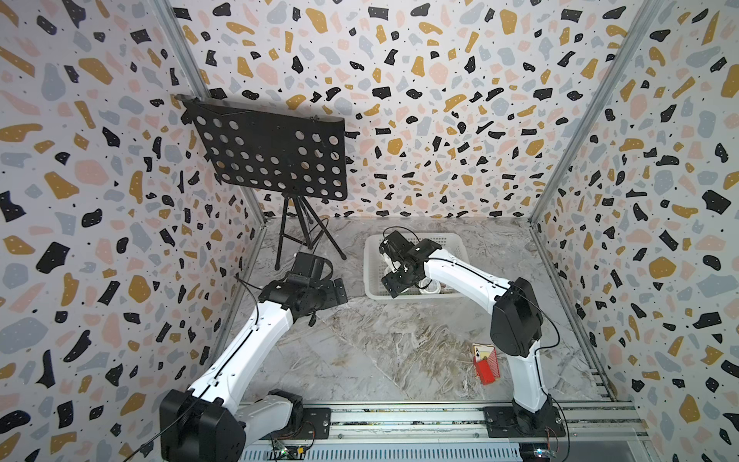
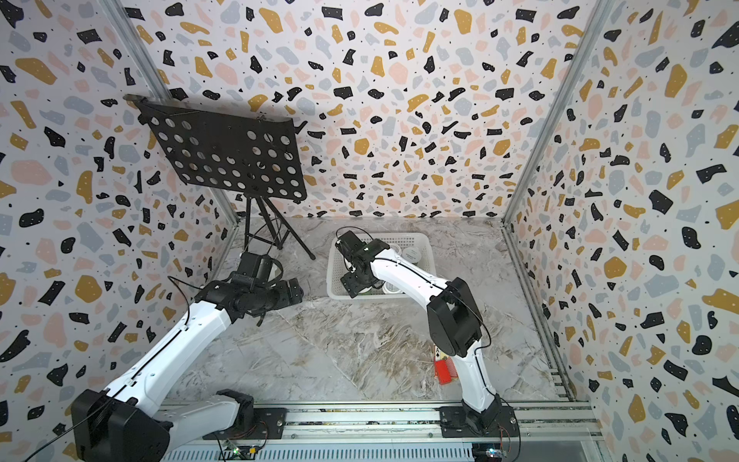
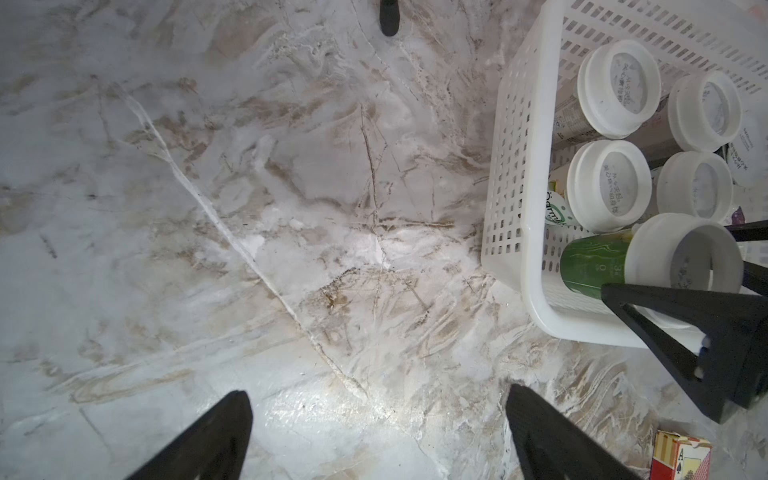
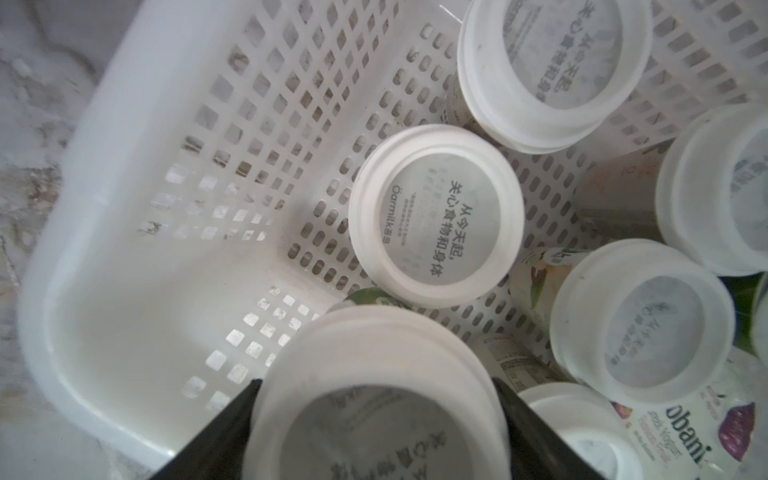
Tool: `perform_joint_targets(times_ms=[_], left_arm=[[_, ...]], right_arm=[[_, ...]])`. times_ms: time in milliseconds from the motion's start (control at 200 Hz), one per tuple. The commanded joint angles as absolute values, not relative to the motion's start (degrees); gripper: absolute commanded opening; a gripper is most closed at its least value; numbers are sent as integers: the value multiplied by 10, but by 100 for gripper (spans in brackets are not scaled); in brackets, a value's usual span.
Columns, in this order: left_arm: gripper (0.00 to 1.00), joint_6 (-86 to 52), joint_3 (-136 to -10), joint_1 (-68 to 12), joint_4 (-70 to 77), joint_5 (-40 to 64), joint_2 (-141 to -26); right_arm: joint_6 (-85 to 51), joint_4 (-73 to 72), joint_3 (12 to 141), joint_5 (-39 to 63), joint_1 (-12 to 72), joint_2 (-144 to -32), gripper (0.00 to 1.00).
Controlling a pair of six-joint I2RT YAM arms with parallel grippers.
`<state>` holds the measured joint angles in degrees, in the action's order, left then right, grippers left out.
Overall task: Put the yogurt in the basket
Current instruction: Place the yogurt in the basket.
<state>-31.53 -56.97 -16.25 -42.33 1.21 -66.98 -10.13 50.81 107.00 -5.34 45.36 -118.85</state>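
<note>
The white basket (image 1: 460,248) (image 2: 430,256) stands on the marble floor toward the back. My right gripper (image 4: 374,386) (image 1: 394,268) reaches down into its near corner, shut on a green-sided yogurt cup (image 4: 374,399) (image 3: 590,266) whose white lid fills the gap between the fingers. Several white-lidded yogurt cups (image 4: 436,220) (image 3: 609,185) stand inside the basket (image 4: 137,166) (image 3: 536,166). A cup with a Chobani label (image 4: 681,428) is beside them. My left gripper (image 3: 378,399) hangs open over bare floor left of the basket, nothing between its fingers.
A red playing-card box (image 1: 486,364) (image 3: 677,457) stands on the floor near the right arm's base. A black perforated music stand (image 1: 272,156) on a tripod is at the back left, with one foot (image 3: 388,16) on the floor near the basket.
</note>
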Motion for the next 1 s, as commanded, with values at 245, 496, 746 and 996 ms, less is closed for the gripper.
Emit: perform_joint_targets(times_ms=[245, 496, 746, 996], left_arm=[[99, -311, -577, -164, -412, 15, -671], [99, -311, -577, -164, -412, 14, -670], [99, -311, -577, -164, -412, 11, -668], [99, -310, -577, -164, -412, 11, -666]], right_arm=[[-104, 552, 1111, -47, 450, -1204, 84], [-104, 559, 1111, -52, 448, -1212, 84], [-103, 560, 1113, -51, 446, -1217, 85], [-103, 564, 1114, -50, 445, -1225, 88]])
